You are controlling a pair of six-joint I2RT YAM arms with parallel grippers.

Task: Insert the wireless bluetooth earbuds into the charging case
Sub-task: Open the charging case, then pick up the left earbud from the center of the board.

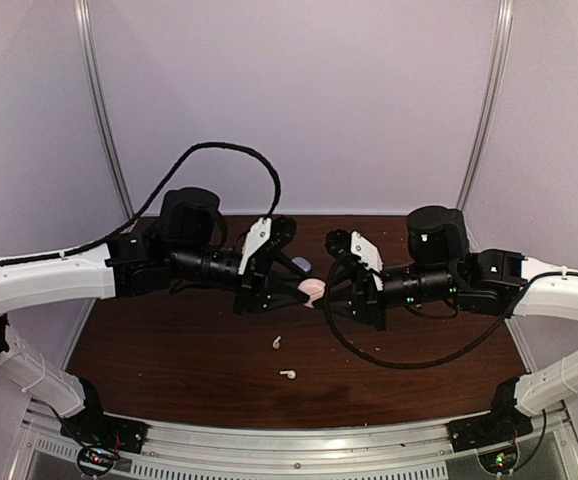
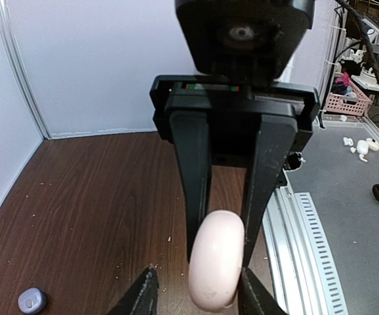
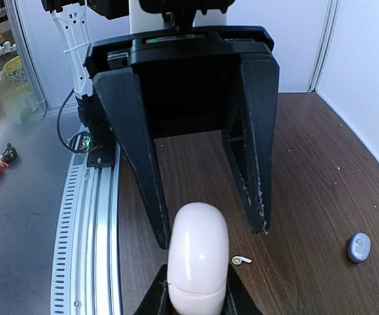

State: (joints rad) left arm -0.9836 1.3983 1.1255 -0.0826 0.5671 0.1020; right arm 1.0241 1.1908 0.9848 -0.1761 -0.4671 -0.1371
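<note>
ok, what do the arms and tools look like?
Left arm and right arm match: white shells on the long links, black joints and wrists. A black cable arcs over the left one; another loops under the right. The left tool and right tool are black blocks with two long tapered black fingers and a small red-green strip on the front.

The left arm (image 1: 39,280) and right arm (image 1: 569,300) are built from white link shells and black joint housings. Black cables (image 1: 239,155) are looped along both. The left gripper (image 1: 297,289) and right gripper (image 1: 329,296) are fitted with black tapered fingers (image 3: 137,164); green indicator lights (image 1: 422,238) are visible on the right arm's joints.
</note>
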